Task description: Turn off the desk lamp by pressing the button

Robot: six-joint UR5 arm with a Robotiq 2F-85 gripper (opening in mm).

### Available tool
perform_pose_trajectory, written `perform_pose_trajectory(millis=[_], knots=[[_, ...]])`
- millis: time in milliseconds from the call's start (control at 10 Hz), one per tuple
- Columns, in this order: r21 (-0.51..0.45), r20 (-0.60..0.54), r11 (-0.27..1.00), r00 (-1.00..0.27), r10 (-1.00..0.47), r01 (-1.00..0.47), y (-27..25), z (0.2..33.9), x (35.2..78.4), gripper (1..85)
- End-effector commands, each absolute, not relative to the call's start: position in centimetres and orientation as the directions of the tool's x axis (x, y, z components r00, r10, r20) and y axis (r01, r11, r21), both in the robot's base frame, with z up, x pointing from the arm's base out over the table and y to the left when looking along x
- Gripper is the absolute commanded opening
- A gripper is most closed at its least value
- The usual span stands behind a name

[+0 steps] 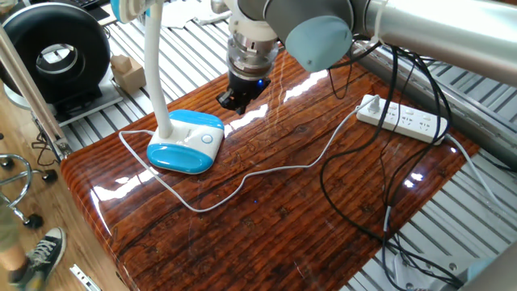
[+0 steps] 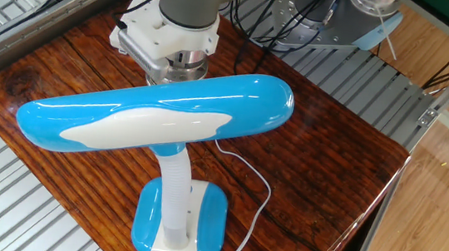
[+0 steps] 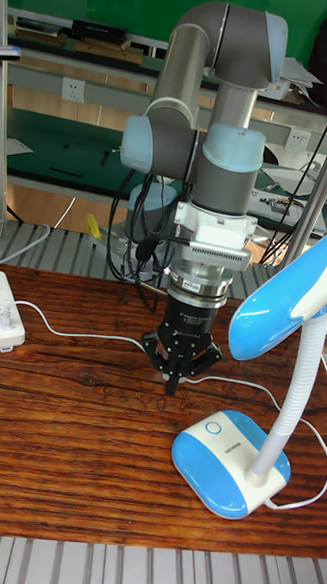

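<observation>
The desk lamp has a light-blue base (image 1: 184, 145) with a white panel, a white neck and a blue head (image 2: 151, 111). Its base (image 3: 230, 461) shows again in the tall fixed view. The button (image 1: 208, 138) is a small ringed circle on the panel, also visible as the button (image 3: 213, 432). My gripper (image 3: 178, 376) hangs above the table just behind the base, clear of the button, fingertips drawn together and holding nothing. In one fixed view the gripper (image 1: 236, 101) is up and right of the base. The lamp head hides it in the other fixed view.
A white power strip (image 1: 401, 120) lies at the table's far side, and the lamp's thin white cord (image 1: 266, 170) runs to it across the wood. Black cables (image 1: 363, 202) trail over the right edge. A black round device (image 1: 56, 52) stands beyond the left edge.
</observation>
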State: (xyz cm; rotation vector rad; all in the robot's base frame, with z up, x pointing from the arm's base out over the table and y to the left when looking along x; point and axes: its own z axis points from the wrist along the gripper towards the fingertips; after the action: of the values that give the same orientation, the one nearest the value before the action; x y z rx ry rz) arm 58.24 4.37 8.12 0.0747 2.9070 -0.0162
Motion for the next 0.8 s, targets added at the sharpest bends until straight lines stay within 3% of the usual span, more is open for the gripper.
perform_pose_trajectory(millis=[0,700], knots=[[0.017,-0.237,0.999,-0.970,0.053,0.051,4.3,7.6,58.8,1.3],[0.024,-0.220,0.999,-0.974,0.051,0.047,3.6,6.5,59.7,1.3]])
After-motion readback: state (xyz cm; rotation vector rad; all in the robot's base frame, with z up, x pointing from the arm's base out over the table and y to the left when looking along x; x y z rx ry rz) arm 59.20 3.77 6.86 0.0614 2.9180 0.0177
